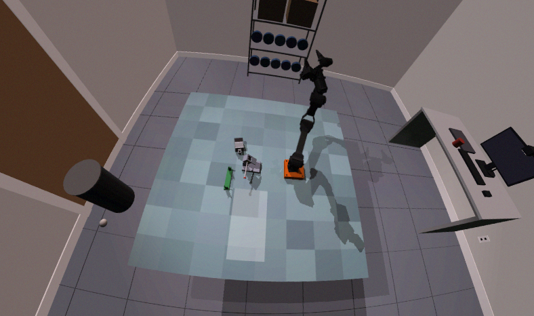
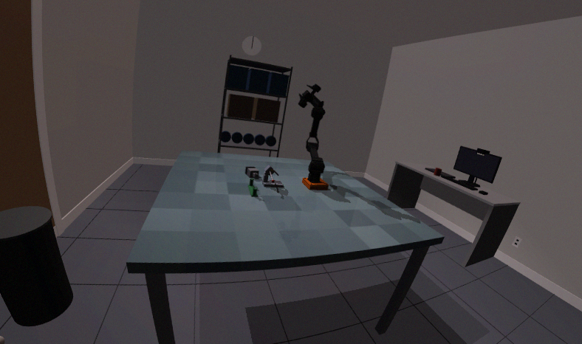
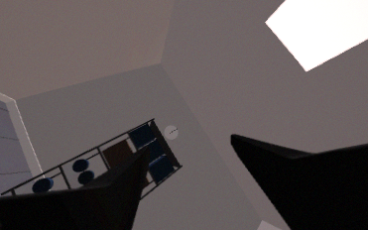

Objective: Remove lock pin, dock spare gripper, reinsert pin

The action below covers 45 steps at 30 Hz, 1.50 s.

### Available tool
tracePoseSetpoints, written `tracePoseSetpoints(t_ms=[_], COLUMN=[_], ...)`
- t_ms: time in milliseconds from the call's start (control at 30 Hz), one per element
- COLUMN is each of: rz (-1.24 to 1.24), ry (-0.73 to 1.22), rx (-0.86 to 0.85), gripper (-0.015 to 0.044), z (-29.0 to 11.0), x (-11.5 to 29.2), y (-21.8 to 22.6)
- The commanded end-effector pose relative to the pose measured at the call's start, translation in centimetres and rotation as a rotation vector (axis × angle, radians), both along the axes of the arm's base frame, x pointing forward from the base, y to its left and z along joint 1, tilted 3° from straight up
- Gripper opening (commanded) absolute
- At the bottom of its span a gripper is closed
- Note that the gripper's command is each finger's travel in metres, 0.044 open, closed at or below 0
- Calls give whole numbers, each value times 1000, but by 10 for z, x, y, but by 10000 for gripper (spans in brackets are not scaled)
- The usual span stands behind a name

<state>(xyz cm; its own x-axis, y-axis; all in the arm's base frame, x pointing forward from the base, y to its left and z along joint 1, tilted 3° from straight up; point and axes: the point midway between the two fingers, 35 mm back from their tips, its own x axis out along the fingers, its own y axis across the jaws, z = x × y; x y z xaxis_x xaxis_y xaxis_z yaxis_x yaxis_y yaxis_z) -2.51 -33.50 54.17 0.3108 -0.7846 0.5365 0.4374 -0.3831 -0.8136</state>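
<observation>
The mount [image 1: 255,167] [image 2: 275,184] is a grey block with a tilted upper part on a flat base, left of the arm's base. The lock pin [image 1: 245,171] [image 2: 272,176], a thin pale rod with a red end, sticks out of the mount's upper part; how deep it sits is too small to tell. The spare gripper [image 1: 239,145] [image 2: 252,172], grey with a dark back end, sits apart from the mount, behind and to its left. My gripper [image 1: 312,55] [image 2: 303,90] [image 3: 190,144] is open and empty, high above the table and far from these parts.
A green bracket [image 1: 228,178] [image 2: 252,189] with raised ends stands on the table [image 1: 206,243] [image 2: 224,239], left of the mount. The arm's orange base [image 1: 294,175] [image 2: 315,184] is to the right. A shelf rack [image 3: 98,149] stands beyond the table.
</observation>
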Motion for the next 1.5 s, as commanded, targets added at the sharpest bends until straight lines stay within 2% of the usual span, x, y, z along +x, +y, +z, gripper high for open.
tracePoseSetpoints(t_ms=[0, 100, 433, 733, 933, 1133, 1300, 1467], rz=[-7, -112, -608, -1115, -1474, -1840, -2143, -2432], ry=[7, 109, 508, 785, 898, 925, 856, 667], rx=[-11, -159, -754, -1262, -1597, -1929, -2202, -2470], gripper=[374, 300, 300, 300, 300, 300, 300, 300], z=[2, 29, 111, 135, 124, 94, 58, 12], x=[0, -3, 14, 69, 120, 177, 222, 265], y=[2, 32, 167, 292, 367, 427, 463, 487])
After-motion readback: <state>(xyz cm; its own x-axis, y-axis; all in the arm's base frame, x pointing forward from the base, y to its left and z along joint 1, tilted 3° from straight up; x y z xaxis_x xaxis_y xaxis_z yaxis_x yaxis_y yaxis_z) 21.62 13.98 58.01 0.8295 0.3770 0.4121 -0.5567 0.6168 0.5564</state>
